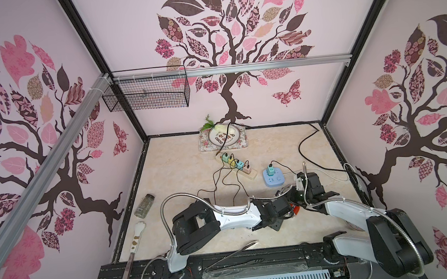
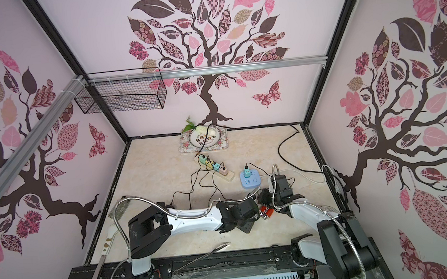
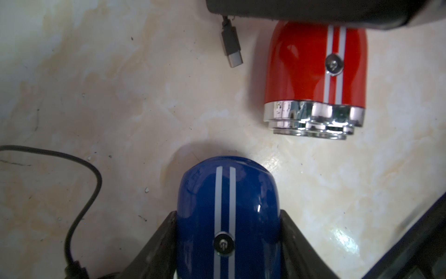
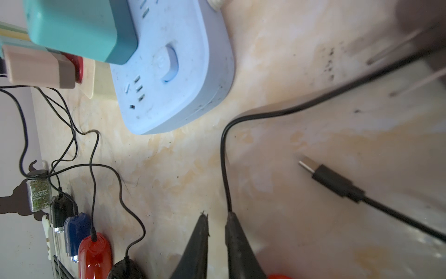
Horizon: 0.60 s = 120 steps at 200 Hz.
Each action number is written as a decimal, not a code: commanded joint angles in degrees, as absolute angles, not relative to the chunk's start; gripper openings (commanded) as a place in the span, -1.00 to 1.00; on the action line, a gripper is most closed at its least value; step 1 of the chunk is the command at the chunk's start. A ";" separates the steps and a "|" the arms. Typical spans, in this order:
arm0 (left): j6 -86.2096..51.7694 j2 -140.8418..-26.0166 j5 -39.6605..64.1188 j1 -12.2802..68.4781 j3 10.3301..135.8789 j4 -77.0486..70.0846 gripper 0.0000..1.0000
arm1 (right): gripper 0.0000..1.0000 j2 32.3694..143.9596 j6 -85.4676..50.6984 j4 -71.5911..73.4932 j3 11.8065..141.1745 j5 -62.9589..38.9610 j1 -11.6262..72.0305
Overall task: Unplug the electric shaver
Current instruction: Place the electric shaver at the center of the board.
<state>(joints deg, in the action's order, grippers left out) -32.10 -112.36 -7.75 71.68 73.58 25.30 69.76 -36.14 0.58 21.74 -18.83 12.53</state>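
The left gripper [image 3: 228, 213] pinches the blue electric shaver [image 3: 226, 188] on the tabletop [image 3: 120, 101]. A USB-C plug [image 3: 231, 46] lies free, apart from it, beside a red shaver [image 3: 309, 67]. Unplugging looks done. The right gripper [image 4: 216, 215], slightly parted, grips nothing. A black cable [image 4: 225, 169] meets one finger, so withdrawing needs care. Beyond sit a blue socket block [image 4: 188, 79] and a power strip [image 1: 251, 176].

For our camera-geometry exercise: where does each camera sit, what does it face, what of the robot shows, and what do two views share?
Top views: stereo head high in front, looking down at the table; left arm and right arm show.
Left wrist: on its arm, looking past the left gripper, jaws on the blue shaver; red shaver beyond.
Right wrist: on its arm, looking past the right gripper, jaws slightly apart, toward the blue power strip.
Shared: both top views also show that strip.
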 commanded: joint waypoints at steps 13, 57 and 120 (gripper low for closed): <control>-32.26 -113.58 -8.57 72.04 76.20 25.84 -0.16 | -0.55 69.40 -35.76 -0.83 22.24 -17.93 12.13; -32.42 -113.73 -8.69 71.99 76.56 26.11 -0.06 | -0.51 66.70 -35.58 -3.00 22.86 -17.60 12.19; -32.46 -114.19 -8.92 72.00 77.33 26.92 0.09 | -0.47 61.06 -34.85 -7.53 24.50 -16.69 12.16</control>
<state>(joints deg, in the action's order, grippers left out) -32.10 -113.03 -8.01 71.72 74.67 26.22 63.66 -35.75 -4.56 22.17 -17.65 12.49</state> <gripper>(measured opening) 0.573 0.261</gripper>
